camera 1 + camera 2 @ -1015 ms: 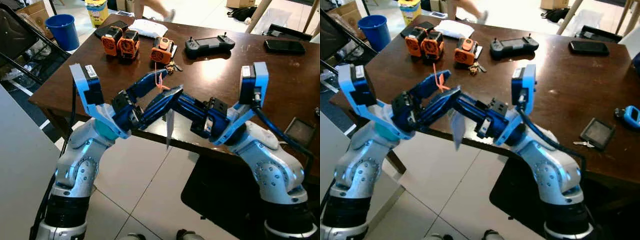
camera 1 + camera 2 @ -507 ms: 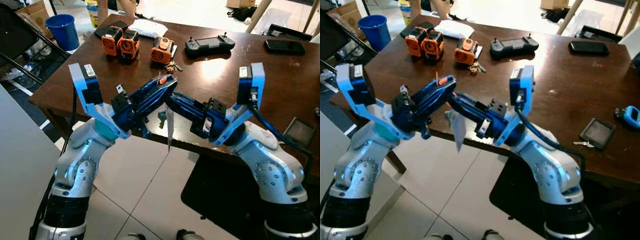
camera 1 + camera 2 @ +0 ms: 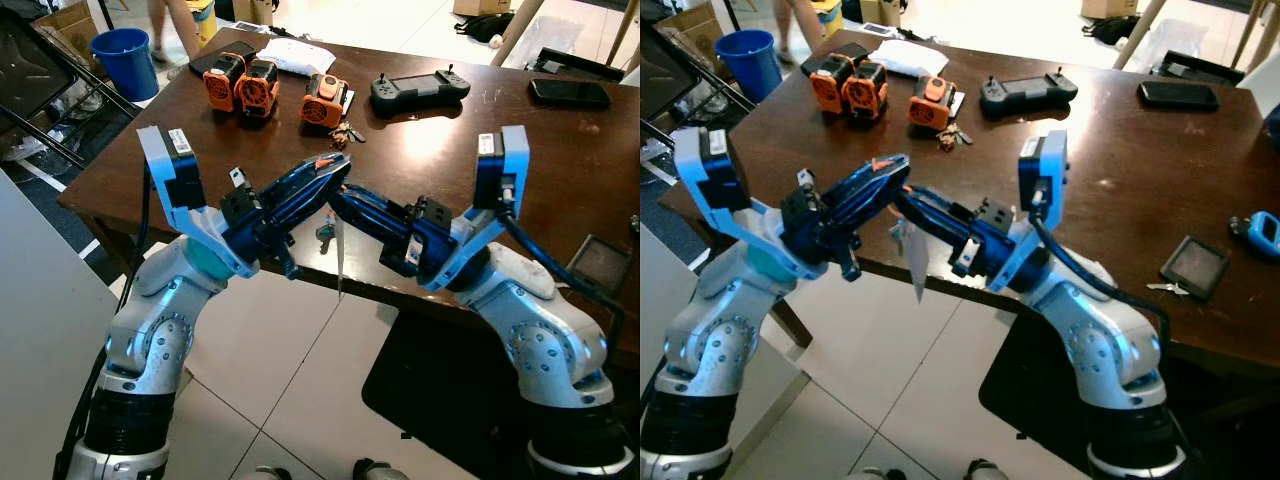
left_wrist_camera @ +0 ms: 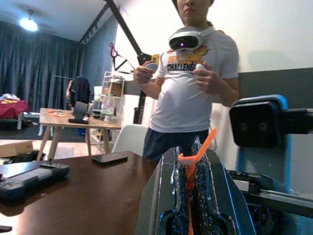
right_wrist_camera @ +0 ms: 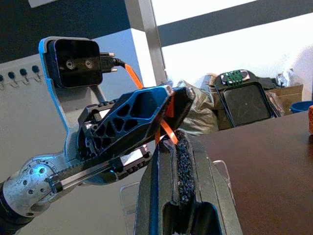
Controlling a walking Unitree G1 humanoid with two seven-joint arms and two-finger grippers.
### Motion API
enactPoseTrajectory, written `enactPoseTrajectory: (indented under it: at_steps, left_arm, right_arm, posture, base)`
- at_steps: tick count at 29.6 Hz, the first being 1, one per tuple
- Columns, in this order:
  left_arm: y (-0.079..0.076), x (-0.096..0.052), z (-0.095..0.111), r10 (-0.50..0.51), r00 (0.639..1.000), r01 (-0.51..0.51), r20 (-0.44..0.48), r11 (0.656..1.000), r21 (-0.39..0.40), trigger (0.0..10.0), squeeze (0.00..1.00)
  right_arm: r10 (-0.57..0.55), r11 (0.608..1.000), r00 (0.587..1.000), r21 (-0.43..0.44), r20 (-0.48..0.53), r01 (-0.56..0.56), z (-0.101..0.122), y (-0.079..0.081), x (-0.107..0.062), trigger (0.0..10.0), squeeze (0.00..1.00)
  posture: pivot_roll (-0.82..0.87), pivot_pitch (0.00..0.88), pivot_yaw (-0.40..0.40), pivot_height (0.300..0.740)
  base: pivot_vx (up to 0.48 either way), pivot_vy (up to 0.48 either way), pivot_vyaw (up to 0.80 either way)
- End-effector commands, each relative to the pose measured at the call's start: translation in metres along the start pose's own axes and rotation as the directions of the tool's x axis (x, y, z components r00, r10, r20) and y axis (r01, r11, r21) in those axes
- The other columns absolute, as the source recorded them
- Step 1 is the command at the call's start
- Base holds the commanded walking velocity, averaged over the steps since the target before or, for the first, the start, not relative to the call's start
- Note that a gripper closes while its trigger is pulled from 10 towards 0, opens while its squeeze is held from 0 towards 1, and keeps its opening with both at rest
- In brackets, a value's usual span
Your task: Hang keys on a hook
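Observation:
My two grippers meet tip to tip over the front edge of the brown table [image 3: 470, 150]. The left gripper [image 3: 335, 172] is shut on an orange strap [image 4: 191, 169], which sticks up between its fingers. Just under it, the right gripper [image 3: 342, 200] is also shut, and the strap's other end [image 5: 166, 128] lies pinched at its tip. A small bunch of keys [image 3: 325, 232] and a white tag [image 3: 338, 262] dangle below the two tips.
Orange battery packs [image 3: 240, 80], a second key bunch [image 3: 345, 132], a game controller [image 3: 420, 88] and a phone [image 3: 570, 92] lie on the table. A blue bucket [image 3: 125, 60] stands far left. A person [image 4: 190, 83] wearing a headset stands beyond the table. Small dark pegs [image 5: 19, 72] line a wall.
The left gripper, open around the strap a second ago, has shut on it. Both arms have held nearly still for the last half second. A person walks past at the back.

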State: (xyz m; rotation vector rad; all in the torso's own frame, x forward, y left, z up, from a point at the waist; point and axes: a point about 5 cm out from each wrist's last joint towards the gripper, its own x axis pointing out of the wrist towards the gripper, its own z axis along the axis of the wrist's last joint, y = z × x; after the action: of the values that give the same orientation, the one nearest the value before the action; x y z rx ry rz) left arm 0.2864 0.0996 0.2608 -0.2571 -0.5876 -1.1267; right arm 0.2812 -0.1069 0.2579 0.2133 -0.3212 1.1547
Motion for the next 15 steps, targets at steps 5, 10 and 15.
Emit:
enactPoseTrajectory:
  at_steps: [5, 10, 15]
  left_arm:
    - [0.009, 0.003, 0.002, 0.064, 0.998, -0.064, 0.003, 0.997, 0.044, 0.0, 0.00]
    - [0.014, 0.003, 0.005, 0.096, 0.995, -0.097, 0.014, 0.994, 0.054, 0.0, 0.00]
    - [0.016, 0.003, 0.008, 0.108, 0.994, -0.109, 0.027, 0.992, 0.062, 0.0, 0.00]
  right_arm:
    - [-0.009, 1.000, 1.000, -0.012, 0.004, 0.009, 0.000, 0.001, 0.001, 10.0, 0.00]
    - [-0.012, 1.000, 1.000, -0.012, 0.010, 0.013, 0.000, 0.000, 0.001, 10.0, 0.00]
    - [-0.028, 1.000, 0.999, -0.006, 0.026, 0.028, 0.002, -0.001, 0.000, 10.0, 0.37]
  posture:
    - [-0.04, 0.090, 0.085, 0.740]
    - [-0.05, 0.091, 0.085, 0.740]
    - [-0.05, 0.095, 0.085, 0.740]
  base:
    - [0.000, 0.000, 0.00]
    - [0.000, 0.000, 0.00]
    - [0.000, 0.000, 0.00]
